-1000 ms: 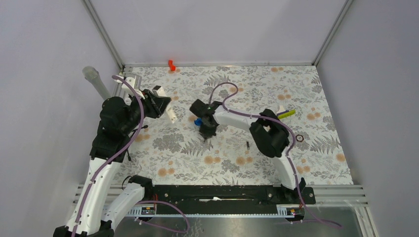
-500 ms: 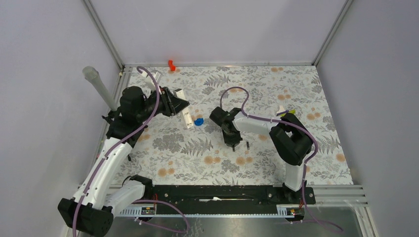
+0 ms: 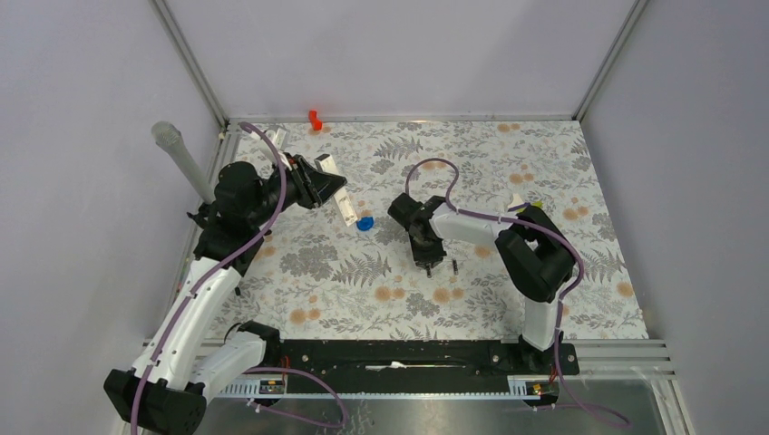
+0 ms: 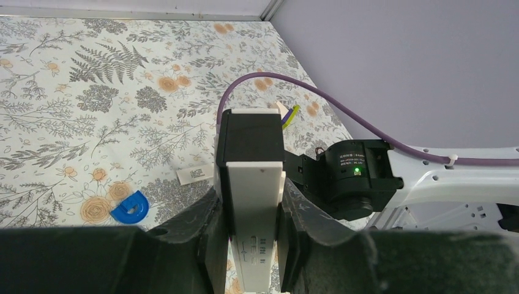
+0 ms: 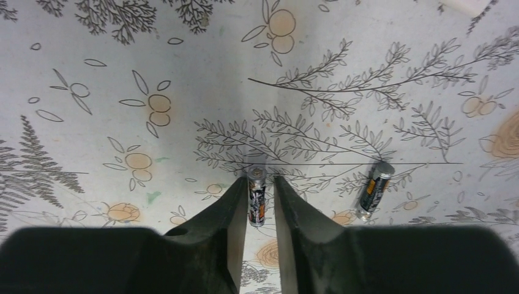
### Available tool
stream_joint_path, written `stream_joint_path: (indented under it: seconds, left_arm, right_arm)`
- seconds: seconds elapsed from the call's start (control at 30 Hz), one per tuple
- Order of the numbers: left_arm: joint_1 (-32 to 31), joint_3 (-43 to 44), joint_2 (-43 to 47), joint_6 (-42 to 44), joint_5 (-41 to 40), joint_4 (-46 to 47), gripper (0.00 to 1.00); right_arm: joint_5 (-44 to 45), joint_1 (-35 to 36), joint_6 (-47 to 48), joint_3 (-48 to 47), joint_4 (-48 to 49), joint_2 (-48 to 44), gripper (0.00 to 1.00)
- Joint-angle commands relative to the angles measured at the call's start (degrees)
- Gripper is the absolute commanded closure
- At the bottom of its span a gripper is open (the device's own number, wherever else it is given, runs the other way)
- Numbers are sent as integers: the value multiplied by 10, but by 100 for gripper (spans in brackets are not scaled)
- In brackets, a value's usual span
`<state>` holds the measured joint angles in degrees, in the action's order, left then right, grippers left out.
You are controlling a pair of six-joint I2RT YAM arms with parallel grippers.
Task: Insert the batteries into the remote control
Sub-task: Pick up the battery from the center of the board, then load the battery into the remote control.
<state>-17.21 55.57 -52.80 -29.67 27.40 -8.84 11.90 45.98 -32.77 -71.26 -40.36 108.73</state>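
My left gripper [image 3: 325,188] is shut on the white remote control [image 3: 342,207] and holds it above the back-left of the table. In the left wrist view the remote [image 4: 254,214] is clamped between both fingers. My right gripper [image 3: 429,264] is down at the table. In the right wrist view its fingers straddle one battery [image 5: 257,196] lying on the cloth. The left finger touches it and a thin gap shows on the right, so the gripper [image 5: 261,181] is narrowly open. A second battery [image 5: 374,187] lies just to the right, also seen from above [image 3: 452,265].
A blue blob [image 3: 365,223] lies between the grippers, also in the left wrist view [image 4: 130,208], with a small white labelled strip [image 4: 196,174] near it. A yellow-and-white item [image 3: 526,205] lies at the right. A red piece [image 3: 315,120] sits at the back edge.
My left arm swung the remote to the right and held it there. My right gripper moved right from beside the blue blob and ended up around a battery.
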Motion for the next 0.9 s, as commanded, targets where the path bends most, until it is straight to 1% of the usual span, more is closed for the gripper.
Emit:
stream_joint_path:
  seconds: [0.0, 0.07, 0.17, 0.23, 0.33, 0.43, 0.5, 0.6, 0.73, 0.8, 0.87]
  left_arm:
    - [-1, -8, 9, -11, -17, 53, 100]
    - [-1, -11, 8, -16, -17, 59, 100]
    - [-1, -7, 3, -21, -17, 61, 100]
    - [-1, 0, -6, -25, -15, 61, 100]
    - [-2, 11, -30, -46, 1, 70, 100]
    - [-10, 35, -85, -71, 30, 74, 100]
    - [-25, 48, -114, -76, 36, 93, 100]
    - [-38, 75, -157, -93, 57, 140, 100]
    - [-39, 111, -223, -139, 95, 212, 100]
    - [-39, 132, -254, -177, 109, 240, 100]
    - [-38, 158, -281, -236, 127, 260, 100]
  right_arm:
    - [-21, -10, -3, 21, 13, -2, 75]
    - [-31, -17, -10, 28, 18, -2, 78]
    - [-47, -29, -21, 52, 42, -12, 86]
    - [-35, -33, -25, 60, 52, -30, 89]
    - [3, -37, -22, 48, 54, -66, 91]
    - [25, -57, -14, 6, 54, -114, 91]
    - [35, -79, -12, -27, 54, -147, 91]
    - [44, -100, -3, -66, 70, -198, 90]
    - [74, -104, 10, -122, 80, -248, 87]
    - [52, -105, 23, -159, 79, -258, 87]
    - [4, -105, 40, -184, 94, -269, 87]
